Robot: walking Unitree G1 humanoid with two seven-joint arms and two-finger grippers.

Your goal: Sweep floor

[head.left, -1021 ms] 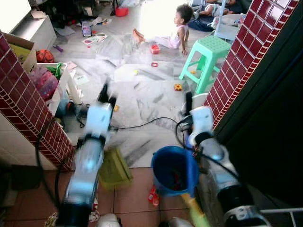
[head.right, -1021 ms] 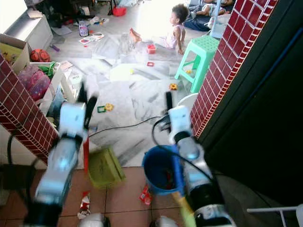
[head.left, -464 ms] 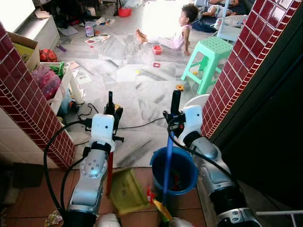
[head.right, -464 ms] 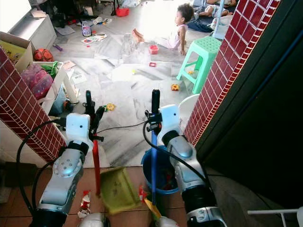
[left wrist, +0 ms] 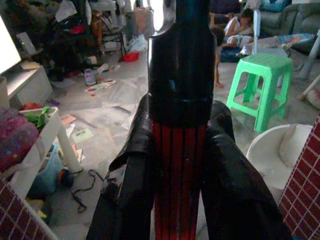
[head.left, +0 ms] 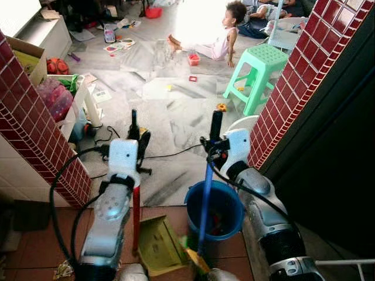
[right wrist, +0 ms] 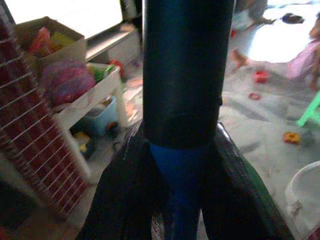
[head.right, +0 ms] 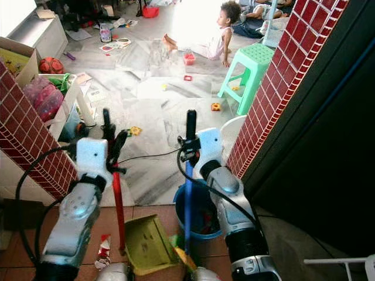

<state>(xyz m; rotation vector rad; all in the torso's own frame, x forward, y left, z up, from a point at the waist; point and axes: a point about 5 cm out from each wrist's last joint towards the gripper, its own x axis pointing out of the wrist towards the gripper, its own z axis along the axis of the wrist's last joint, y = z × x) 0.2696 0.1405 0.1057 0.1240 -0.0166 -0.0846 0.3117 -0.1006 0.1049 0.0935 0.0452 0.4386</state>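
- Left end effector (head.left: pixel 136 133) is clamped on the red dustpan handle (head.left: pixel 136 216); right end effector (head.left: pixel 214 139) is clamped on the blue broom handle (head.left: pixel 205 205). The gap between them is open grey marble floor (head.left: pixel 176 126), crossed by a thin black cable (head.left: pixel 176 153).
- Below and between the two end effectors, the yellow-green dustpan tray (head.left: pixel 157 246) and round blue plastic bucket (head.left: pixel 220 209) crowd the terracotta tiles.
- Just outside the left end effector stands a red-tiled pillar (head.left: pixel 35 140); another red-tiled pillar (head.left: pixel 293 88) rises close beside the right end effector.
- Ahead of the right end effector: a white basin (head.left: pixel 243 124), then a mint-green plastic stool (head.left: pixel 261 73).
- Far ahead, a seated child (head.left: pixel 217 35) and scattered small toys (head.left: pixel 192 60) dot the floor.
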